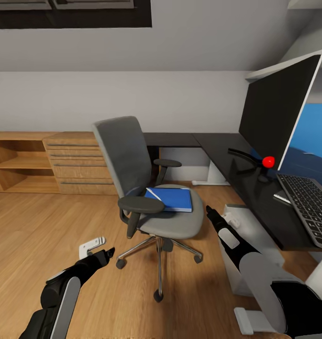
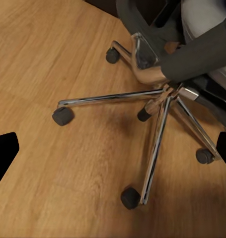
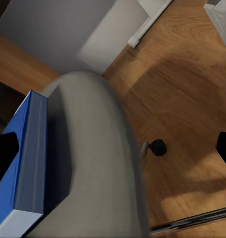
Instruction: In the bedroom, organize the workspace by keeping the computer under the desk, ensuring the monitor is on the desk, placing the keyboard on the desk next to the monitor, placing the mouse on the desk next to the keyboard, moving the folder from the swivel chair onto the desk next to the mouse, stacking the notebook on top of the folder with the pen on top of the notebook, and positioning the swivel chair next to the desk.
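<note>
A grey swivel chair stands on the wood floor left of the black desk. On its seat lies a blue book-like folder with a white pen on top; the blue folder's edge sits beside the grey seat in the right wrist view. The monitor and keyboard are on the desk. A pale computer tower stands under it. My left gripper is open low by the chair's chrome base. My right gripper is open just right of the seat.
A small red object sits at the monitor's foot. A wooden shelf and drawer unit lines the back wall at the left. Open wood floor spreads left of the chair. Casters stick out around the chair base.
</note>
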`<state>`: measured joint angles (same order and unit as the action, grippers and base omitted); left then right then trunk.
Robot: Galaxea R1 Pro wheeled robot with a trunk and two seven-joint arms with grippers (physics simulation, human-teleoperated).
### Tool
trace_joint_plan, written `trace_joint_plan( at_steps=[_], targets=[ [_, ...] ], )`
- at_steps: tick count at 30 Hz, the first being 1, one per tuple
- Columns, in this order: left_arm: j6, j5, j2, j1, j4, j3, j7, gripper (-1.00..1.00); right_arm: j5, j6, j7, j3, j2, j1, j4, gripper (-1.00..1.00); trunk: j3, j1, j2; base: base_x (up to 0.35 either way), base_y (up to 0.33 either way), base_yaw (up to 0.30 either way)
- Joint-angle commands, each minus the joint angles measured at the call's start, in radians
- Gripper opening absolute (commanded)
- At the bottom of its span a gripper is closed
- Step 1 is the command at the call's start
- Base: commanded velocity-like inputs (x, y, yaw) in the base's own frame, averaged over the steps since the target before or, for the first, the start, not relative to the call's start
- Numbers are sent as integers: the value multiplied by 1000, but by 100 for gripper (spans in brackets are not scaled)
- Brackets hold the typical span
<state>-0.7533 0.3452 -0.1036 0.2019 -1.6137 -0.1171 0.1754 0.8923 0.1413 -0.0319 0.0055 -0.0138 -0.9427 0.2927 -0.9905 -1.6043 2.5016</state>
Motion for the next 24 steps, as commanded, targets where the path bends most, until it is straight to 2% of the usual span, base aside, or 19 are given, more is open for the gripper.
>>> trace_joint_plan(
  at_steps=[1, 11, 24],
  targets=[
    [-5, 11, -1, 1, -1, -1, 7, 100, 8, 3, -3, 1, 0, -1, -1, 100, -5, 0, 1, 0, 0, 0],
    [-4, 11, -1, 1, -2, -1, 7, 100, 10, 3, -4, 2, 0, -1, 1, 100, -44, -5, 3, 0, 0, 0],
    [-4, 10, 1, 1, 2, -3, 6, 100, 10, 3, -5, 2, 0, -1, 2, 100, -44, -5, 3, 8, 0, 0]
  ],
)
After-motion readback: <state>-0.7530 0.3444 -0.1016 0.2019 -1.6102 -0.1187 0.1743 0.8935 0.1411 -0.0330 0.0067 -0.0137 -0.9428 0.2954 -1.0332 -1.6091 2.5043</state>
